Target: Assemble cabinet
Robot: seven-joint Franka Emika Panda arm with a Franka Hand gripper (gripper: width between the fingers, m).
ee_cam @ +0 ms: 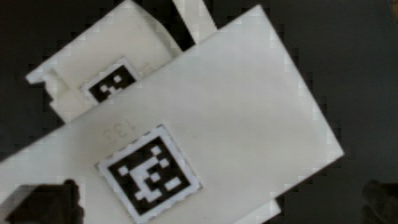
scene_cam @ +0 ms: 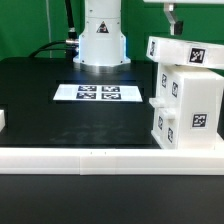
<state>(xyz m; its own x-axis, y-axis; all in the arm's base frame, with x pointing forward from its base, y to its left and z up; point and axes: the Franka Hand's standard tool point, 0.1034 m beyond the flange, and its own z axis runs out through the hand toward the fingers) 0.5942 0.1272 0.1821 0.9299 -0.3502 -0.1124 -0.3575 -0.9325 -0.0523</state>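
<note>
The cabinet (scene_cam: pixel 190 105) stands at the exterior view's right, a white box built of tagged blocks. A flat white tagged panel (scene_cam: pixel 186 50) lies tilted on top of it. My gripper (scene_cam: pixel 172 26) hangs just above that panel. In the wrist view the panel (ee_cam: pixel 214 100) fills most of the frame, with one tag (ee_cam: pixel 148 168) on it, and a second tagged white block (ee_cam: pixel 111 80) shows beyond it. My gripper (ee_cam: pixel 214 205) is open. One dark finger (ee_cam: pixel 43 204) overlaps the panel and the other stands apart from its edge.
The marker board (scene_cam: pixel 99 93) lies flat in the middle of the black table. A long low white rail (scene_cam: pixel 100 156) runs along the front. A small white piece (scene_cam: pixel 3 121) sits at the exterior view's left edge. The robot base (scene_cam: pixel 100 40) stands behind.
</note>
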